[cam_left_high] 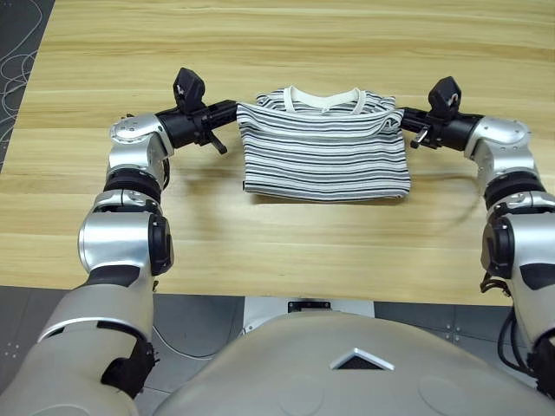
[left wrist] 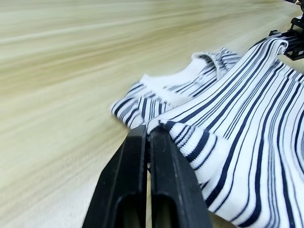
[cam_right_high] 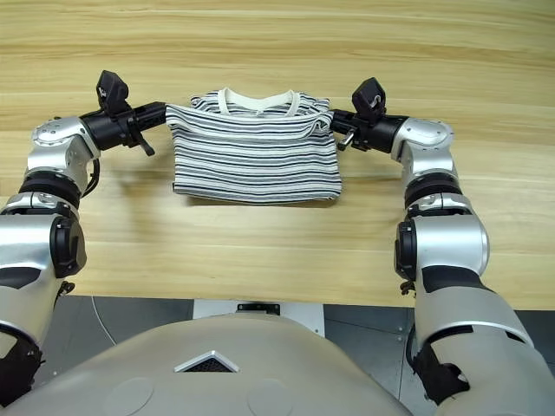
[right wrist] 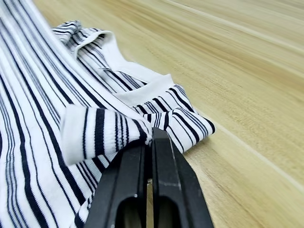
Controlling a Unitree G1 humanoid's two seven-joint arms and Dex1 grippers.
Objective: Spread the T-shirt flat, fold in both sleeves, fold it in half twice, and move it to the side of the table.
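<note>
T-shirt (cam_left_high: 325, 147): black-and-white striped, lying as a folded rectangle on the wooden table (cam_left_high: 260, 52), at the upper centre of the head-camera frame. White ribbed collar (cam_left_high: 323, 100) at the far edge, pointing toward the top of the frame. A striped top layer covers the body; its upper edge runs just below the collar from one gripper to the other. Lower edge of the fold is straight and lies flat on the wood, with a thin shadow line beneath it.

Left gripper (cam_left_high: 234, 111): at the upper left corner of the folded shirt, arm stretched in from the left side of the frame. Wrist view: fingers (left wrist: 135, 161) pressed together, tips pinching the white-hemmed corner of the top layer. That corner is lifted slightly off the layer below.

Right gripper (cam_left_high: 402, 115): at the upper right corner of the shirt, arm coming in from the right side of the frame. Wrist view: fingers (right wrist: 166, 180) pressed together, tips clamped on a bunched, hemmed edge of striped fabric; a small folded-over flap sits just beside the tips.

Both grippers are level with each other, on opposite sides of the collar.

Grey floor with a loose white cable (cam_left_high: 22, 43) shows beyond the table edge, upper left of the frame.
</note>
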